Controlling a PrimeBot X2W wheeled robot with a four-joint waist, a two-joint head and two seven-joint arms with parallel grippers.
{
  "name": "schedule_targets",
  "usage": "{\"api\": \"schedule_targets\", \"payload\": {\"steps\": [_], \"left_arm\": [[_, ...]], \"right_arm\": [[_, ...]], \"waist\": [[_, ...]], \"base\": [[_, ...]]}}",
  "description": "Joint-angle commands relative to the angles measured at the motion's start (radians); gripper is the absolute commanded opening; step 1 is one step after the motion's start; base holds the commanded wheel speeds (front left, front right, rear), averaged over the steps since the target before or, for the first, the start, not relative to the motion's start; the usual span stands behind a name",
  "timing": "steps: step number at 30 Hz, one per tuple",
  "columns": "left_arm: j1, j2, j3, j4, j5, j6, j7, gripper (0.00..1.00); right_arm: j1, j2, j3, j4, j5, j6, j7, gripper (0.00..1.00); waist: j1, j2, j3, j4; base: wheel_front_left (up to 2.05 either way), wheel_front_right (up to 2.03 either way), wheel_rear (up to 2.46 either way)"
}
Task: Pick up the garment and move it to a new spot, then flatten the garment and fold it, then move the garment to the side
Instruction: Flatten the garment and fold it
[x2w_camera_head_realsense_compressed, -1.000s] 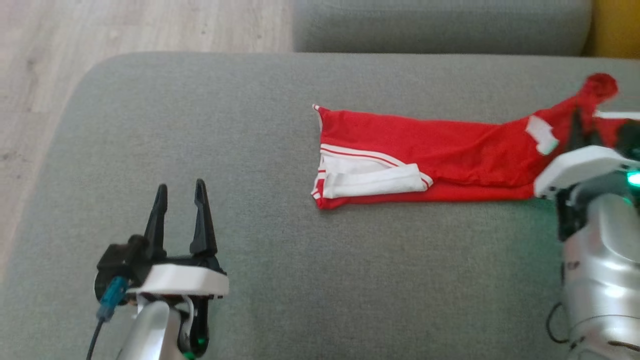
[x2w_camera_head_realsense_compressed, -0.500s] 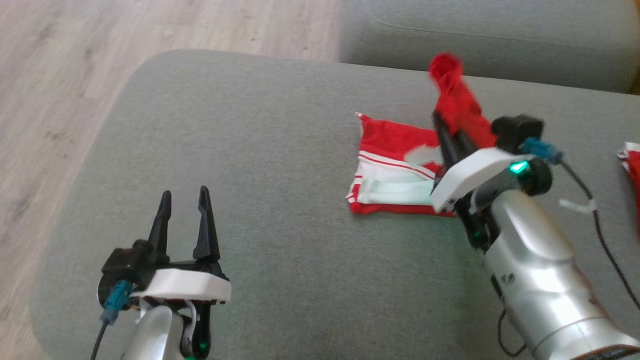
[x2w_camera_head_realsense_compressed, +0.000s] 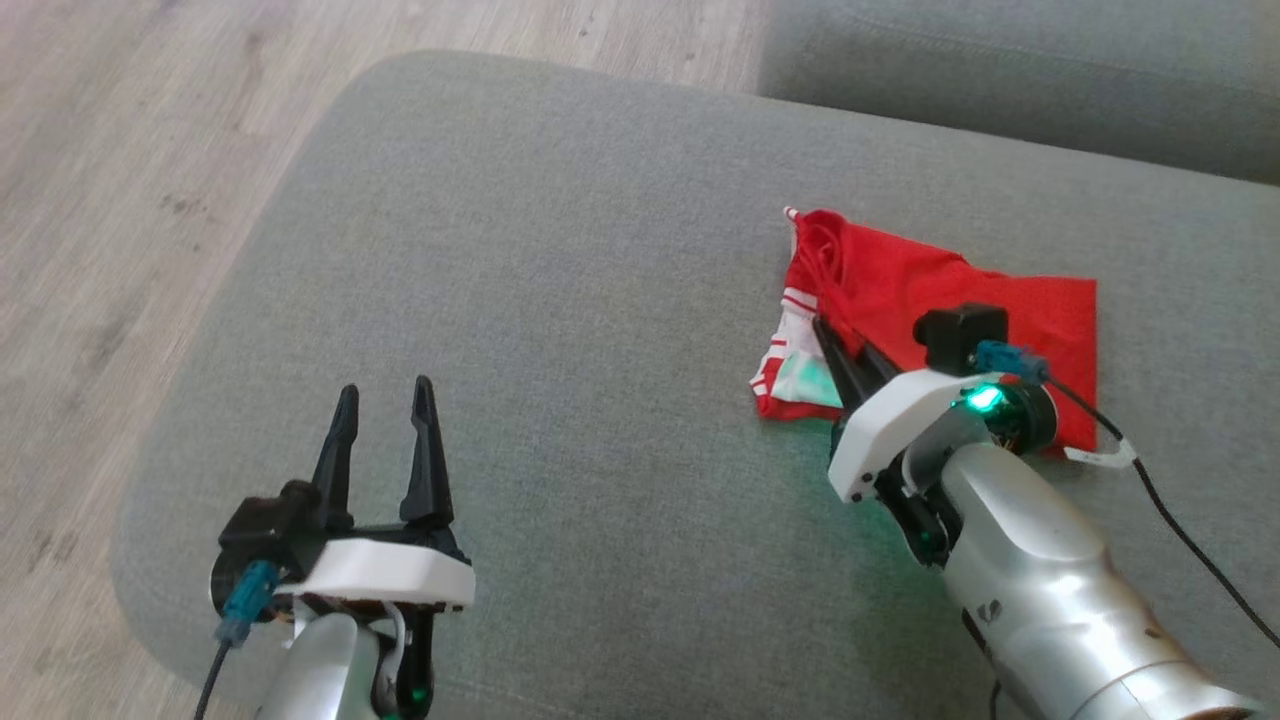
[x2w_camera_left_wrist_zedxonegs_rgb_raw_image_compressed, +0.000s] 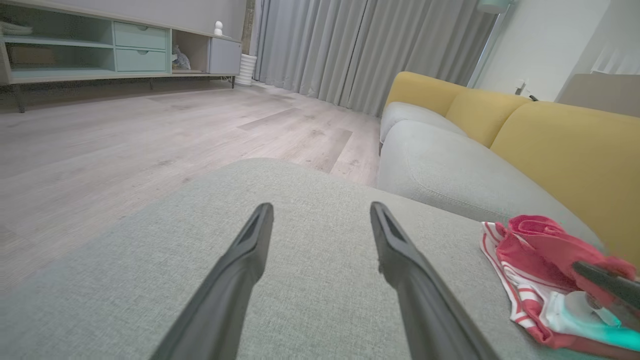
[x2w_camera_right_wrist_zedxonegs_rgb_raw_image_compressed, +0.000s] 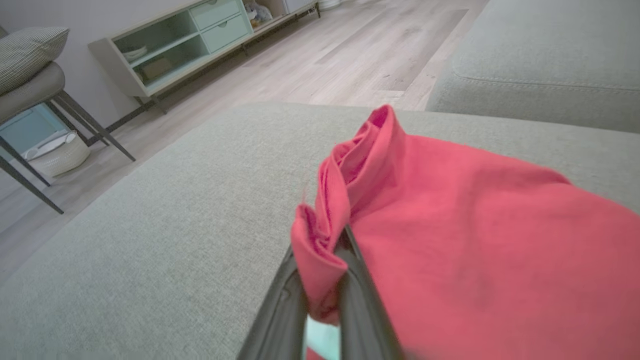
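Change: 1 s back the garment (x2w_camera_head_realsense_compressed: 1000, 300) lies stretched long left-to-right, w/ the R claw (x2w_camera_head_realsense_compressed: 822, 325) lifting its right end. Now that end sits over by the left end, so the cloth is doubled. The head cam has also swung, so part of the shift is just the view.
Meaning: the fold looks abt laid. Judged still to do: let go, neaten, then shift it to the side.
R claw: pinched tight on a bunched red edge, low over the striped hem.
L claw (x2w_camera_head_realsense_compressed: 385, 390): fingers spread, nothing in it, near-left over the cushion (x2w_camera_head_realsense_compressed: 560, 250), well apart from the garment.
Garment loc: right of centre on the cushion, toward the far side.
Garment feel: thin, limp red knit w/ white stripe trim and a white panel at the left end. It's rolled into a ridge where gripped, smooth elsewhere.
Cushion: grey coarse weave, soft, rounded corners.
Floor (x2w_camera_head_realsense_compressed: 120, 150): pale wood planks, far-left.
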Motion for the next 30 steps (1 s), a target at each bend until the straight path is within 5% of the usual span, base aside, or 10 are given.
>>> {"api": "schedule_targets", "payload": {"steps": [1,3,4,10,14,19,25,30], "left_arm": [[-0.024,0.005,0.021,-0.032,-0.004,0.004,-0.008,1.0],[-0.027,0.005,0.016,-0.032,-0.007,0.006,-0.008,1.0],[-0.028,0.005,0.015,-0.032,-0.008,0.007,-0.008,1.0],[-0.03,0.005,0.02,-0.028,-0.009,0.009,-0.008,1.0],[-0.027,0.005,0.034,-0.031,0.001,0.004,-0.008,1.0],[-0.02,0.005,0.054,-0.044,0.015,0.0,-0.008,1.0],[-0.01,0.005,0.06,-0.055,0.016,-0.01,-0.008,1.0],[0.0,0.006,0.066,-0.053,0.047,-0.01,-0.008,1.0]], "right_arm": [[-0.024,0.012,0.019,-0.016,0.009,-0.002,-0.013,0.0],[-0.031,0.012,0.038,0.01,0.001,-0.002,-0.006,0.0],[-0.031,0.012,0.055,0.015,-0.001,-0.002,0.002,1.0],[-0.036,0.012,0.14,-0.041,-0.006,-0.002,-0.029,1.0],[-0.057,0.012,0.106,-0.045,-0.046,-0.002,-0.081,1.0],[-0.069,0.012,-0.119,-0.028,-0.206,-0.002,-0.112,1.0],[0.081,0.012,-0.402,-0.258,-0.387,-0.002,-0.113,1.0],[0.236,0.012,-0.499,-0.448,-0.447,-0.002,-0.113,1.0]], "waist": [[-0.0001,0.0,0.007,0.004],[-0.0001,0.0,0.011,0.006],[-0.0001,0.0,0.012,0.006],[-0.0001,0.0,0.0,-0.027],[-0.0001,0.0,-0.025,-0.072],[-0.0001,0.0,-0.05,-0.139],[-0.0001,0.0,-0.068,-0.203],[-0.0001,0.0,-0.069,-0.247]], "base": [[0.0,0.0,0.0],[0.0,0.0,0.0],[0.0,0.0,0.0],[0.0,0.0,0.0],[0.0,0.0,0.0],[0.0,0.0,0.0],[0.0,0.0,0.0],[0.0,0.0,0.0]]}}
